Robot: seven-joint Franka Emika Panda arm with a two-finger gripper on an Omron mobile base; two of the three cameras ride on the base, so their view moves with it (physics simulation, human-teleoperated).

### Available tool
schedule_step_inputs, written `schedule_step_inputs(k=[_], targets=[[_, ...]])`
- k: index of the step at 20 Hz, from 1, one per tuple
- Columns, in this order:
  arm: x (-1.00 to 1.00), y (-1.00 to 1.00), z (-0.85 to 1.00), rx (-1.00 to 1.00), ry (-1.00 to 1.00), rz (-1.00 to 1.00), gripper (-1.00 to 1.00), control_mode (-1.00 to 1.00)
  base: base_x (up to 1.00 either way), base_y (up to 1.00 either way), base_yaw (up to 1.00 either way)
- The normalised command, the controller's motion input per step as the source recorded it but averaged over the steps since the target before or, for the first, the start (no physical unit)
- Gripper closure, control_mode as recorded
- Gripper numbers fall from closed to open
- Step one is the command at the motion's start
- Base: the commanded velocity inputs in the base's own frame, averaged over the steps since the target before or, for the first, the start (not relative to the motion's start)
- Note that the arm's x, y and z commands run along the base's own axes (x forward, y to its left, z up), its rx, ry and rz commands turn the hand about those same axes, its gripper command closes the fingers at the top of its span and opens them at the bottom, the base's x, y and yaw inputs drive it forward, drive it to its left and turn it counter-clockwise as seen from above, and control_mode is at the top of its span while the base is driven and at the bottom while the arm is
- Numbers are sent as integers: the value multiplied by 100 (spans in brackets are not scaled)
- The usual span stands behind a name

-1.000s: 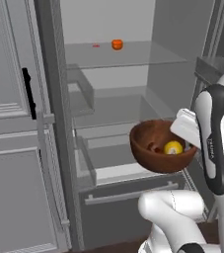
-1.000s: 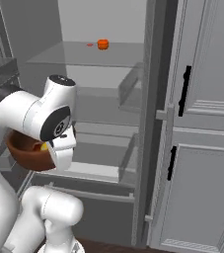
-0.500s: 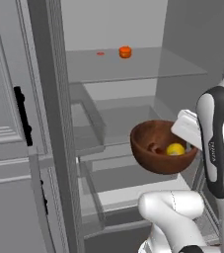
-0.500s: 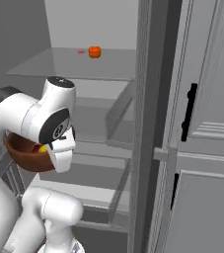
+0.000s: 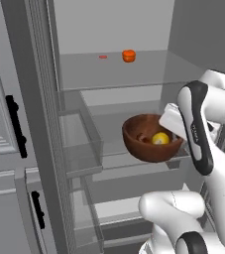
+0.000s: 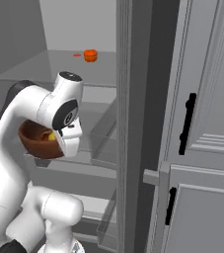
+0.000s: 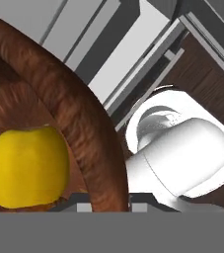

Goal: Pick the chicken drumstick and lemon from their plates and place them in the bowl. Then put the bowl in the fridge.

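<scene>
Two things ride in the deep, dark reddish-brown wooden bowl [image 5: 151,142] I am carrying: the small round bright yellow lemon [image 5: 159,138] and a brown shape beside it that I take for the roasted chicken drumstick [image 5: 142,138], though it is too dim to be sure. My tool [image 5: 171,120] meets the bowl at its thick rim on the arm's side; the fingertips are hidden, so I judge it clamped on the rim and cannot see the jaws themselves. I hold the bowl level so nothing rolls out, in front of the open tall grey fridge [image 5: 44,99], about level with a glass shelf [image 5: 109,119]. A small orange-red item [image 5: 129,55] sits on the shelf above. Setting the bowl inside is what remains.
</scene>
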Motion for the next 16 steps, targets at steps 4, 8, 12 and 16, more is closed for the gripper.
schedule_step_inputs(k=[4, 8, 12, 16], targets=[[96, 0, -55, 0, -7, -3, 100, -100, 0, 0, 0], [56, 13, -24, 0, -13, -16, 100, -100, 0, 0, 0], [50, -4, -10, 0, -6, -14, 100, -100, 0, 0, 0], [37, -12, -2, 3, 0, -4, 100, -100, 0, 0, 0]])
